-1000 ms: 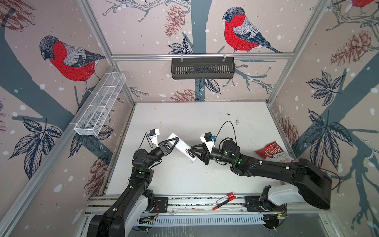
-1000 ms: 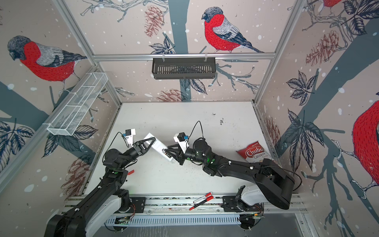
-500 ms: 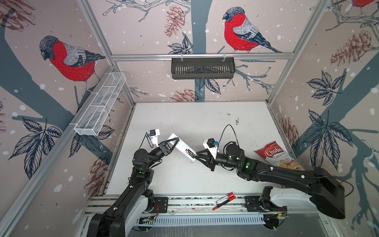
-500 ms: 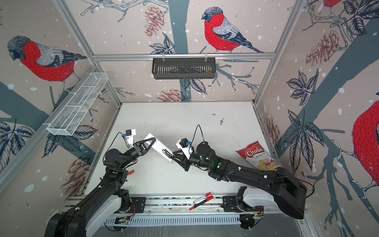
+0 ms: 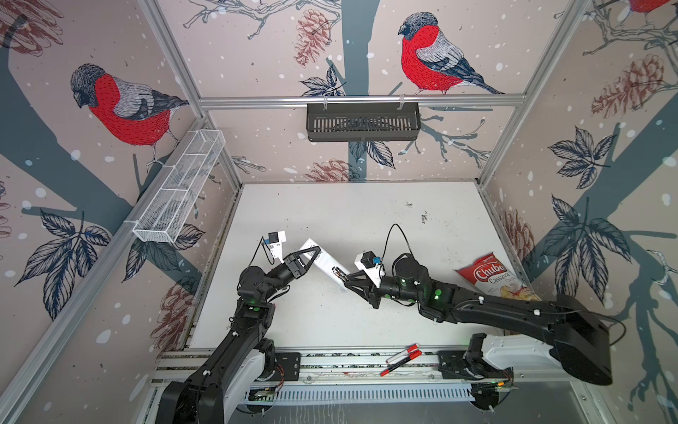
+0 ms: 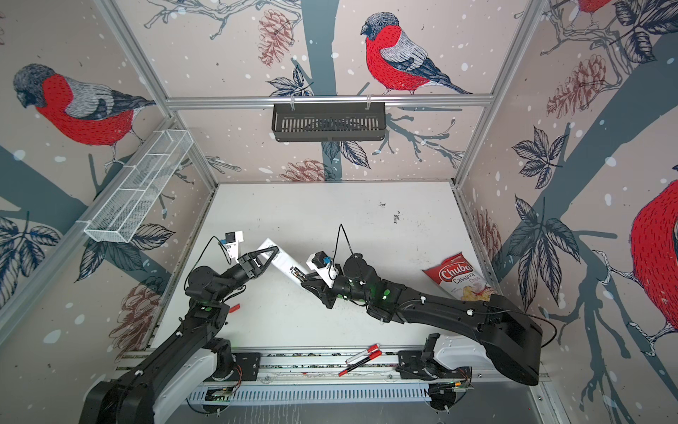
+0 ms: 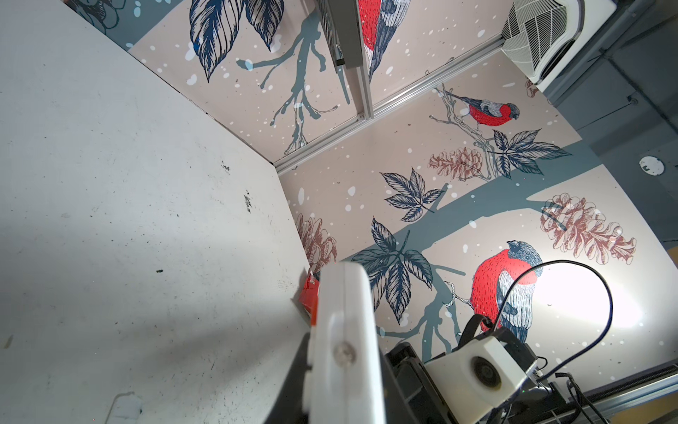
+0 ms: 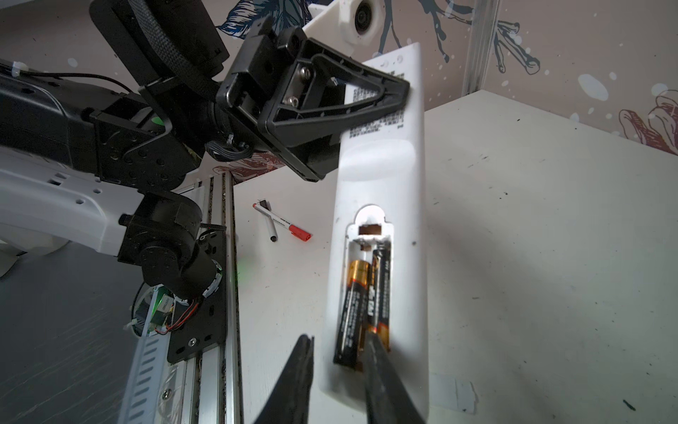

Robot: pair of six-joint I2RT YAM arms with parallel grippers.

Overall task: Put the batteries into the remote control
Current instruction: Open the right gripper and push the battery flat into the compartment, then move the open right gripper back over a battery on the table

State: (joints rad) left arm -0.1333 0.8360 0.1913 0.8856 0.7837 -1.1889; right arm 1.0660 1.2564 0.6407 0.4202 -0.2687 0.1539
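Left fingers (image 8: 389, 82) pinched the white remote control (image 8: 381, 176) back-up at mid table (image 5: 367, 220), two black-copper batteries (image 8: 352, 304) in its open bay, right fingers (image 8: 381, 374) slightly spread at them; the bag (image 5: 491, 277) at right read "Chubo Cassava".

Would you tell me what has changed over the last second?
The right arm swung its elbow outward, uncovering more of the chip bag; the right tool stayed at the battery end of the remote. The left tool kept gripping the remote; the pens stayed put.
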